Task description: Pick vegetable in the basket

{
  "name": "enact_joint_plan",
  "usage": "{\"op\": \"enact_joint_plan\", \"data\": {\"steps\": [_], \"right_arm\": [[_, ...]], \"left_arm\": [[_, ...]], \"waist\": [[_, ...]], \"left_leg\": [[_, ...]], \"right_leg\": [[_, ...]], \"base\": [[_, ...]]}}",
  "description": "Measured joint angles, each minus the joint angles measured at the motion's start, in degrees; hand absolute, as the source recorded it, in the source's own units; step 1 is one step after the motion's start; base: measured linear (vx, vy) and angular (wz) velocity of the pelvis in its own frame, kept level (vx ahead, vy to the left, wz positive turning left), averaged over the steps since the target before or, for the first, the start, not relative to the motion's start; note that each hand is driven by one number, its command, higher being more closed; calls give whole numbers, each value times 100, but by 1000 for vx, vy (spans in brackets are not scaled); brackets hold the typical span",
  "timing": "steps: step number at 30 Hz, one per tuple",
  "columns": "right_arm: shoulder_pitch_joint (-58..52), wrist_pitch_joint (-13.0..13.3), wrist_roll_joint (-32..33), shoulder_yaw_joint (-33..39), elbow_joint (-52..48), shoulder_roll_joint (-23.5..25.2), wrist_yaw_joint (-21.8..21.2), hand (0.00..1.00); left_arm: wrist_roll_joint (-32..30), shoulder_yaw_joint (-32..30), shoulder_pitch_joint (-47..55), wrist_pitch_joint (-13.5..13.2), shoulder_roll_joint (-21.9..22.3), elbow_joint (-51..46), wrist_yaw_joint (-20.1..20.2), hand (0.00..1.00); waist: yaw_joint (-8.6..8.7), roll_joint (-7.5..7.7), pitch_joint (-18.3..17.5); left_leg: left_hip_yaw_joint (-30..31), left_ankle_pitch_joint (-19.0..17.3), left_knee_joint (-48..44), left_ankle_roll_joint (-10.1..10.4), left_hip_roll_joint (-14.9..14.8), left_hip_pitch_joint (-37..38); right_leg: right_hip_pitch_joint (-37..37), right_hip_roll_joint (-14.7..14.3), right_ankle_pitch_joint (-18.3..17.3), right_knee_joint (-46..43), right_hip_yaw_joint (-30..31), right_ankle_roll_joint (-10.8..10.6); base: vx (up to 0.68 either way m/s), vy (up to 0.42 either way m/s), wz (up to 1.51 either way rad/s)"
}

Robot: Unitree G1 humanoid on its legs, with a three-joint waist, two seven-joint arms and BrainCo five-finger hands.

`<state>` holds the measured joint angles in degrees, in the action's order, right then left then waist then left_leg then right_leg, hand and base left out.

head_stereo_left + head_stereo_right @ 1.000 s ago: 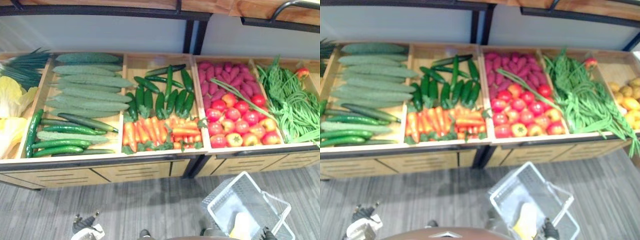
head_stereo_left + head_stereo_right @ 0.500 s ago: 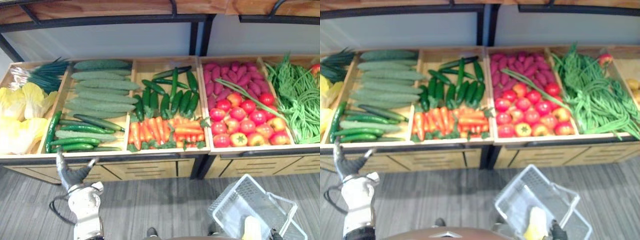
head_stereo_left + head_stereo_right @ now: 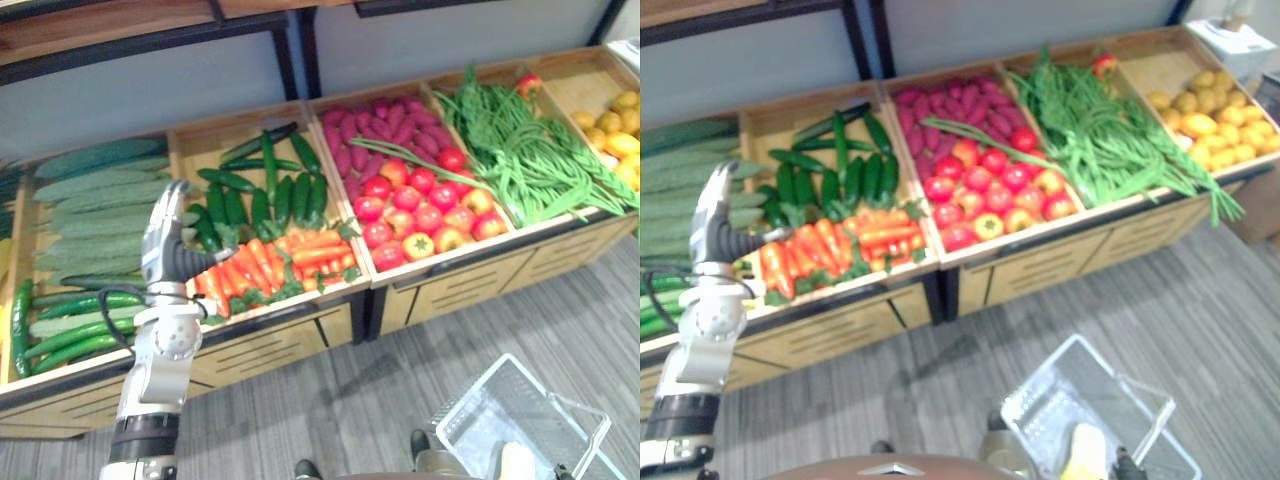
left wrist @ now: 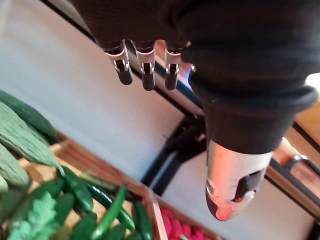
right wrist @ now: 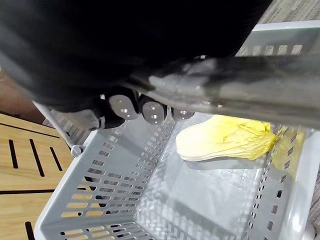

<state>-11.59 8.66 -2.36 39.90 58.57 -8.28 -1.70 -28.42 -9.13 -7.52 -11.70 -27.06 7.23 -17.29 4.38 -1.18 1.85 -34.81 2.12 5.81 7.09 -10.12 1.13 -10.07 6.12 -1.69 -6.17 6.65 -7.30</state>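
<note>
1. Now the left hand (image 3: 163, 235) has risen from the stand's (image 3: 280, 340) front to hover between cucumbers (image 3: 100, 200) and carrots (image 3: 290, 262), fingers straight, holding nothing. A reach looks begun.
2. Both vegetables lie untouched in their bins.
3. Lower right, the right hand (image 5: 142, 107) curls round the handle (image 5: 240, 90) of the basket (image 5: 100, 195), where a yellow cabbage leaf (image 5: 225, 142) lies.
4. The basket's near edge is cut off, and the hand's target is unclear.

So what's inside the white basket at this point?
One pale yellow leafy cabbage lies on the floor of the basket. The right hand, curled round the handle, and its dark cover block part of the inside, so anything there is hidden.
</note>
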Motion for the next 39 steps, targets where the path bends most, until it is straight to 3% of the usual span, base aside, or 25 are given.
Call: {"op": "enact_joint_plan", "data": {"steps": [8, 14, 25, 39], "right_arm": [[26, -73, -9, -253, -237, -52, 55, 100], [110, -74, -41, -459, -388, -198, 89, 100], [353, -71, -147, -662, -406, -197, 120, 100], [590, -36, -134, -899, -658, -231, 130, 100]], "left_arm": [[-153, 873, -895, 33, -37, 792, 410, 0], [-150, 1165, -1453, 77, -36, 1442, 532, 0], [-141, 1080, -2155, 469, -36, 2442, 624, 0], [-149, 1175, -2522, 479, -36, 2631, 630, 0]], "waist": [[19, -115, 86], [13, -148, 142], [4, -33, 391], [-63, -44, 747]], "left_leg": [[-361, 81, 1, 80, -143, -93], [-403, 182, 2, 80, -185, -294], [-409, 219, 0, 33, -179, -510], [-222, 298, 1, 7, -201, -934]], "right_leg": [[-294, -185, 140, 20, 294, 14], [-516, -235, 191, 27, 310, 45], [-683, -222, 306, 134, 328, 21], [-997, -195, 407, 135, 179, 19]], "base": [[-44, -52, -23], [-10, -42, -4], [16, -8, 0], [16, -10, 6]]}}
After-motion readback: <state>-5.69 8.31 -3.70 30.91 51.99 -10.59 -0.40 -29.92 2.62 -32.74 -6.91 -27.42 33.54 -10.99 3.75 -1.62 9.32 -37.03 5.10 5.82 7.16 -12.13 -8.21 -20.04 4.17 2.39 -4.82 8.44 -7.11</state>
